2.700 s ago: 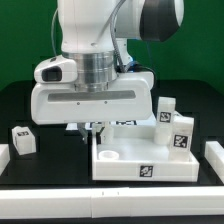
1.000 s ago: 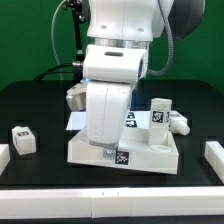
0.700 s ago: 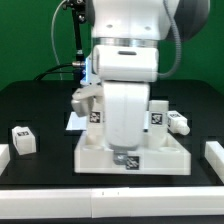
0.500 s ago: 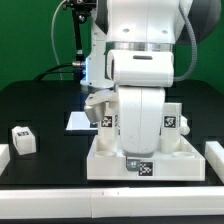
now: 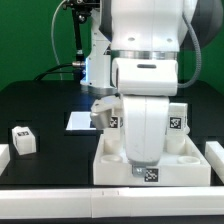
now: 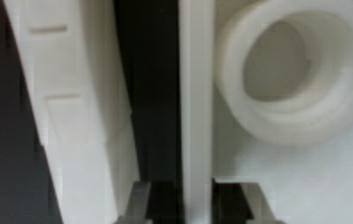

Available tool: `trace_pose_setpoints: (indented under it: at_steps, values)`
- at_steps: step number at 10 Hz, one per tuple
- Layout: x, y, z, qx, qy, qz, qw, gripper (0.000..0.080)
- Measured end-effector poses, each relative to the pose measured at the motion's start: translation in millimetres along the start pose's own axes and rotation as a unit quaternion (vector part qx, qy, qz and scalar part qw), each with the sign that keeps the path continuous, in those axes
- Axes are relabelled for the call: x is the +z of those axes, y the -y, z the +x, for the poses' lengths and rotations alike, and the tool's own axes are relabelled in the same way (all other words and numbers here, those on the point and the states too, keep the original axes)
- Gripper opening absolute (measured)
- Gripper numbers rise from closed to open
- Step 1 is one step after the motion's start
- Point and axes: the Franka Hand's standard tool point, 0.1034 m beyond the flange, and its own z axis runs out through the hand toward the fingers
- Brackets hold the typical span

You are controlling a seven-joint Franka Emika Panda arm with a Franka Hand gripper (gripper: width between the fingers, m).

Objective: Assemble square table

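Note:
The square table's white slab (image 5: 190, 160) lies at the front on the exterior view's right, with a round corner hole (image 6: 297, 70) close to the jaws in the wrist view. My gripper (image 6: 196, 205) is shut on the slab's thin upright edge (image 6: 194, 100), one finger on each side. In the exterior view a grey finger shows below the big white hand (image 5: 143, 120). Tagged stubby legs stand on or behind the slab on the right (image 5: 178, 121) and on the left (image 5: 108, 118). Another tagged leg (image 5: 22, 139) lies alone at the far left.
The marker board (image 5: 78, 121) lies flat behind the slab. Plain white blocks sit at the front left (image 5: 4, 158) and front right (image 5: 214, 155). A long white rail (image 5: 60, 195) runs along the front edge. A white ridged piece (image 6: 66, 110) runs alongside the gripped edge.
The arm and the slab have slid together toward the exterior view's right and a little toward the front. The legs by the slab moved with it; the lone left leg stayed put.

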Motion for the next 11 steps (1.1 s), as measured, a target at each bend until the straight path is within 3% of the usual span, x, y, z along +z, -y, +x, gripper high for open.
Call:
trace_pose_setpoints:
  at_steps: [4,9,10,11]
  values:
    - [5.6,-7.4,26.7,-0.011,-0.009,-0.005,1.0,0.0061]
    - [6.4,-9.4,27.7,-0.02,-0.005,-0.007,1.0,0.0061]
    - [6.5,-9.3,27.2,-0.019,-0.005,-0.007,1.0,0.0152]
    - [6.3,-4.9,27.0,-0.019,-0.004,0.001,1.0,0.0152]
